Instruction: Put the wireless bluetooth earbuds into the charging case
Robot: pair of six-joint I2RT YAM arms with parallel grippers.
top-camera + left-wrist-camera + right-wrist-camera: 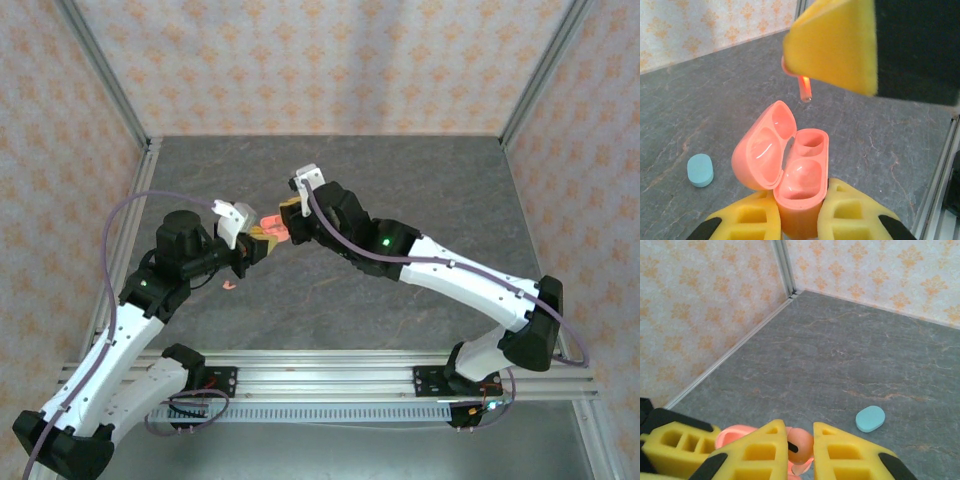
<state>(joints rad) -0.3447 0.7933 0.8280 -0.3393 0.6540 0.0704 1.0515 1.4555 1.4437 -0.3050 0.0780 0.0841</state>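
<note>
Firmly, the left fingers (756,216) clamp the lower body of the coral-pink charging case (799,187) from both sides and hold it raised off the worktop (880,142). The case's lid is swung open to the left, and its two wells face up. The right fingers (756,452) are closed on a coral-pink earbud (799,446), pinching its head between the yellow pads. In the left wrist view the earbud's stem points down. It hangs just above the far well of the open case, apart from it and not yet inside.

From above, both sets of fingers meet over the middle of the worktop with the pink case between them. The left arm (130,330) reaches in from the near left and the right arm (450,270) from the near right.

A small coral-pink nub (229,286) lies on the worktop just beside the left arm. It is too small to say more about its shape. A closed teal oval case (700,170) rests flat on the worktop, well apart from the held case. Patterned walls (690,315) enclose the space.
</note>
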